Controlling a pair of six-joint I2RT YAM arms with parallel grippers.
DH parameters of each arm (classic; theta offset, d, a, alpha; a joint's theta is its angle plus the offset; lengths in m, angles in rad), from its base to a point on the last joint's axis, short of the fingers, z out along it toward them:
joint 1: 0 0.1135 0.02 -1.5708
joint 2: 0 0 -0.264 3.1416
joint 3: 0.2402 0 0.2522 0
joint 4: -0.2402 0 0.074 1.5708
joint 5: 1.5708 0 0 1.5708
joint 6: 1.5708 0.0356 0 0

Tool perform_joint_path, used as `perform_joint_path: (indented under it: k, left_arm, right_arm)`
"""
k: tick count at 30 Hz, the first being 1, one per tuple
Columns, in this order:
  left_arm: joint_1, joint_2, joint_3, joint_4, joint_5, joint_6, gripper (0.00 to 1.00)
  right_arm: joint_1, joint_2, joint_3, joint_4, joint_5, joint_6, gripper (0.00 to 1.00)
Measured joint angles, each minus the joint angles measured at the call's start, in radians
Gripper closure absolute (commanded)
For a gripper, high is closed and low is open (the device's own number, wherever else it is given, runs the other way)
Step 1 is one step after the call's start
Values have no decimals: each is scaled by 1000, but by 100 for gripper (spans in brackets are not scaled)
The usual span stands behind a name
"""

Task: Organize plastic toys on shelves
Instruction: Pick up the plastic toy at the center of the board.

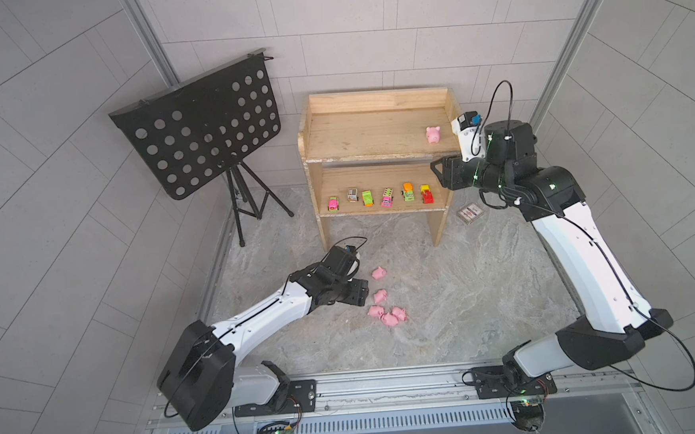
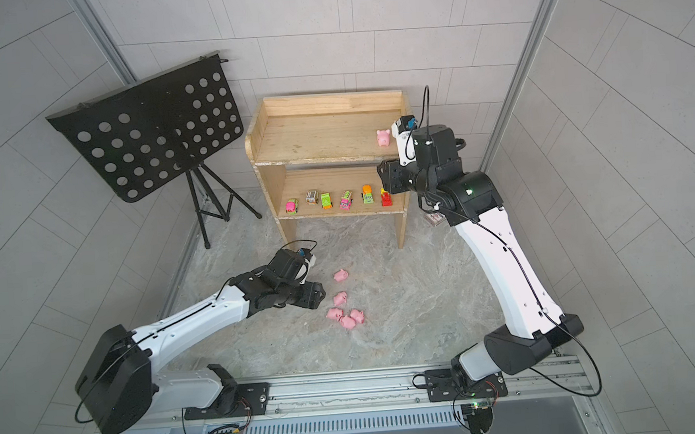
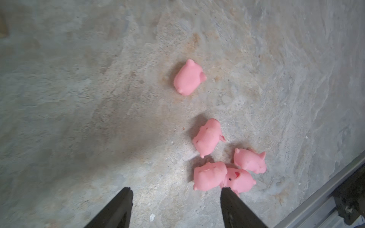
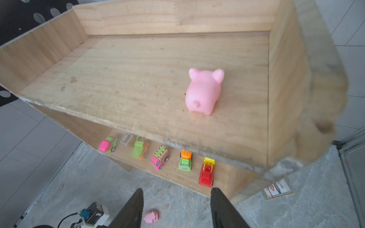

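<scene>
The pale wooden shelves (image 1: pixel 379 158) stand at the back. One pink pig (image 1: pixel 433 134) (image 4: pixel 203 92) stands upright at the right end of the top board. Several toy vehicles line the lower board, from a pink one (image 1: pixel 333 203) to a red-yellow one (image 1: pixel 427 194) (image 4: pixel 206 174). Several pink pigs lie on the floor, one apart (image 3: pixel 189 78) and a tight cluster (image 3: pixel 209 175) (image 1: pixel 390 318). My left gripper (image 3: pixel 175 189) (image 1: pixel 362 295) hangs open and empty just left of that cluster. My right gripper (image 4: pixel 175 190) (image 1: pixel 438 171) is open and empty in front of the shelves' right end.
A black perforated music stand (image 1: pixel 204 127) on a tripod stands left of the shelves. A flat card packet (image 1: pixel 470 212) (image 4: pixel 278 188) lies on the floor beside the shelves' right leg. A metal rail (image 1: pixel 389 385) runs along the front edge.
</scene>
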Motion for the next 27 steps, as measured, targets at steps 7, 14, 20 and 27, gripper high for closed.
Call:
perform_joint_path:
  k: [7, 14, 20, 27]
  left_arm:
    - [-38, 160, 132, 3, -30, 114, 27]
    - [-42, 308, 239, 11, -46, 232, 35]
    - [-42, 409, 327, 2, -63, 301, 43]
    - [-42, 505, 409, -11, -80, 338, 47]
  right_arm:
    - [0, -213, -362, 84, -13, -8, 43]
    - [0, -374, -724, 192, -11, 29, 43]
    - [0, -436, -955, 299, -8, 89, 44]
    - [-3, -467, -1084, 358, 2, 138, 44]
